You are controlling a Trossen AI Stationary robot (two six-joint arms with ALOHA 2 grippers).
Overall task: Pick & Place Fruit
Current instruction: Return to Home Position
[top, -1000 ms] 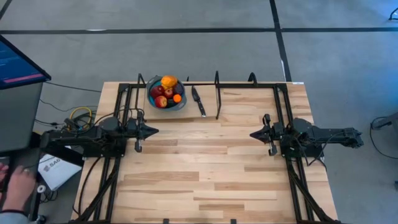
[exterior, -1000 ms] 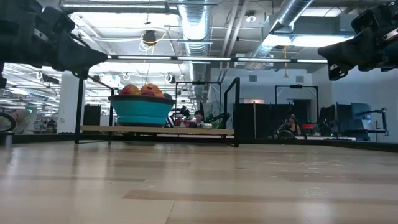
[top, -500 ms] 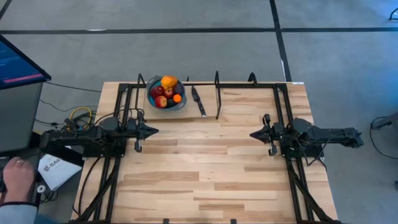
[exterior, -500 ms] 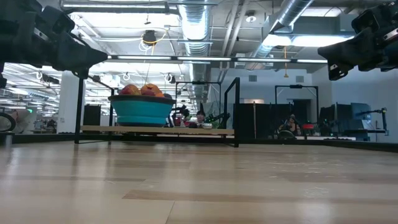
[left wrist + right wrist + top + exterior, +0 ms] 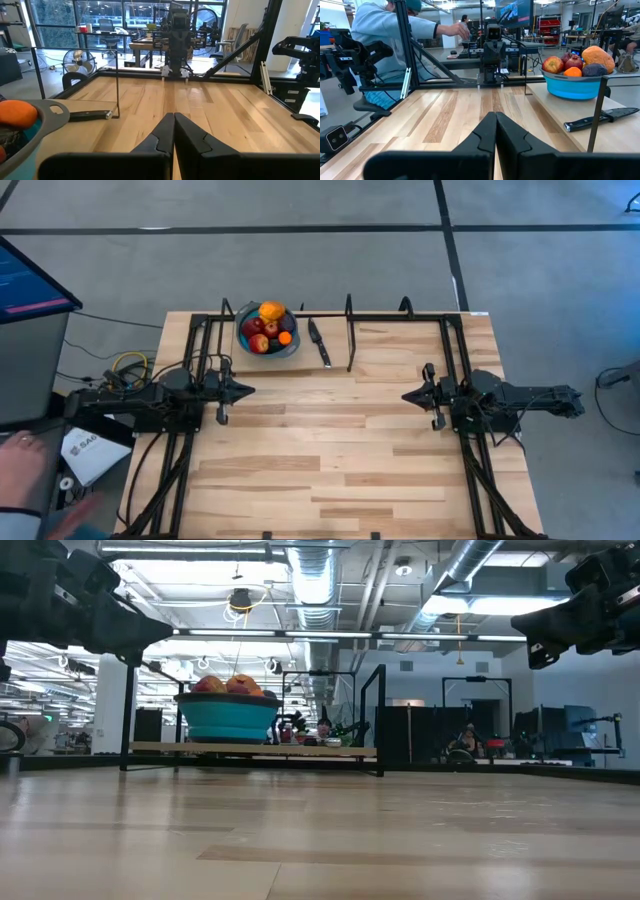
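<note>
Several toy fruits [image 5: 267,327], red, yellow-orange, orange and dark purple, lie piled in the round blue bowl [image 5: 244,343] at the table's far left; they also show in the right wrist view [image 5: 575,62]. My left gripper [image 5: 250,391] hovers shut at the table's left side, its fingertips [image 5: 174,116] together, near side of the bowl. My right gripper [image 5: 405,396] hovers shut at the right side, its fingertips [image 5: 495,115] together. Both are empty and face each other.
A slim dark knife [image 5: 319,342] lies on the raised board right of the bowl. Black frame posts [image 5: 349,330] stand along the far edge. A person [image 5: 385,35] sits beyond the table's left side, a hand [image 5: 20,465] by the left arm's base.
Both grippers have kept still. The person's hand beside the table's left edge has moved toward the near side.
</note>
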